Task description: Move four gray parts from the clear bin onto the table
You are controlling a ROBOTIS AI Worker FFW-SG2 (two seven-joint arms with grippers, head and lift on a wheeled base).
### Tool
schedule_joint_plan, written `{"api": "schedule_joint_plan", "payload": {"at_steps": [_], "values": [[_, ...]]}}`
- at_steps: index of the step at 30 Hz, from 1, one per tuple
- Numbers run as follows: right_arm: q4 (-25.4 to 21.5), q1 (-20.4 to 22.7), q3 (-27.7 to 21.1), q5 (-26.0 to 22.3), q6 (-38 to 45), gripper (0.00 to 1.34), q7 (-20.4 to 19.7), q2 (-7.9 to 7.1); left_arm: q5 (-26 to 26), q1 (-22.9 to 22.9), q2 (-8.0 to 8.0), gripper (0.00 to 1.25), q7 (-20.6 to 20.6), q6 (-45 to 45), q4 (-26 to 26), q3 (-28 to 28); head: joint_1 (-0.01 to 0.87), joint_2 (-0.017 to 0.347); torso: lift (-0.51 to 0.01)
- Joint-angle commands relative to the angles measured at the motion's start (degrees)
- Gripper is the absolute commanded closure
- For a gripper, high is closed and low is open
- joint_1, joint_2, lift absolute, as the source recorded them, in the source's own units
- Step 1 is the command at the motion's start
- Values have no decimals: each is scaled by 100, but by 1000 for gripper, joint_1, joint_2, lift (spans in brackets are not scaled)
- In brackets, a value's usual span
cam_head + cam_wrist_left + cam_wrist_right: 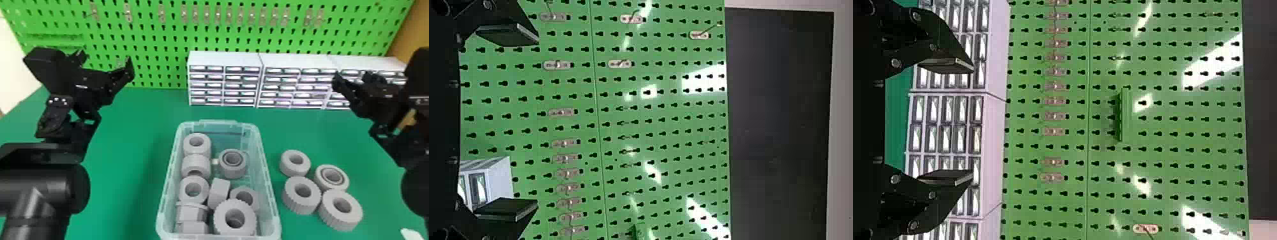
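Observation:
My left gripper (103, 60) is raised at the left, well away from the clear bin (269, 194); in the left wrist view the same gripper (536, 122) stands open and empty. My right gripper (352, 76) is up at the right, in front of the drawer units, and the right wrist view shows this gripper (972, 121) open with nothing between its fingers. Several gray parts lie in the bin, among them a ribbed ring (220, 223) and a block (218, 193). Right of the bin, four gray rings rest on the green table (127, 198), one being a ribbed ring (297, 204).
White drawer units (225, 59) stand at the table's back, before a green pegboard (153, 38) with metal hooks. A small white object (411, 234) is at the front right edge. Green tabletop lies between the left arm and the bin.

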Motion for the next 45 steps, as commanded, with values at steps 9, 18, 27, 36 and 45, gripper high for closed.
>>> {"api": "schedule_joint_plan", "payload": {"at_steps": [9,18,27,36,45], "values": [[0,-9,12,0,2,509,0,-26,6,0,-3,136,0,0,-6,-5,678,34,-50],[0,-18,21,-8,2,509,0,-35,6,-9,-3,136,0,-18,-6,-5,678,34,-50],[0,-27,21,-8,2,509,0,-35,6,-9,6,136,0,-18,-6,-5,678,34,-50],[0,-18,30,-8,2,509,0,-43,6,-9,6,136,0,-18,-6,-5,678,34,-50],[0,-18,30,-8,11,509,0,-61,6,-9,6,136,0,-26,-6,-5,678,34,-50]]}}
